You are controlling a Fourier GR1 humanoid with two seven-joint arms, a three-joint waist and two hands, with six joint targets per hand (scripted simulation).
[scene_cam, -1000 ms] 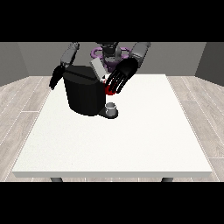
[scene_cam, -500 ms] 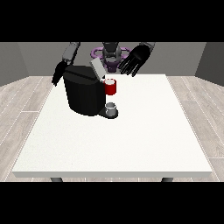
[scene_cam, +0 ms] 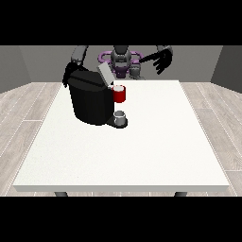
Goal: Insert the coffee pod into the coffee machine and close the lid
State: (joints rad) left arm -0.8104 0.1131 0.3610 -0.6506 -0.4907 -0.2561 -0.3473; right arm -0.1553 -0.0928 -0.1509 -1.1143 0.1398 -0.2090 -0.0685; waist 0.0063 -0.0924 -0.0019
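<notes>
— How many things are on the counter (scene_cam: 142,156)?

— One coffee machine (scene_cam: 92,100), black and bulky, standing toward the far left part of the white counter. Its lid (scene_cam: 104,74) is one pale flap, tilted up at the top of the machine on the view's right side. There's one red thing at the machine (scene_cam: 119,93), sticking out from its upper front edge. Right below that, on the machine's low base, sits one small grey thing (scene_cam: 120,115); I can't tell whether it's the pod or a little cup.

— So where's the coffee pod?

— I can't pick it out for certain. That grey thing under the red one is the only candidate, and I won't call it the pod.

— And the robot?

— One robot (scene_cam: 121,59), behind the counter, beyond the machine. Two hands. The robot hand at the view's right (scene_cam: 163,60) is raised in the air, well to the right of the machine and higher than its lid. Its fingers are spread apart and fairly straight, nothing in them, nothing touched.

— The other one?

— The robot hand at the view's left (scene_cam: 69,75) is down against the machine's far upper corner, on the side away from the red thing. It's dark against the dark body, so I can't tell how its fingers lie or whether it actually touches the machine.
</notes>
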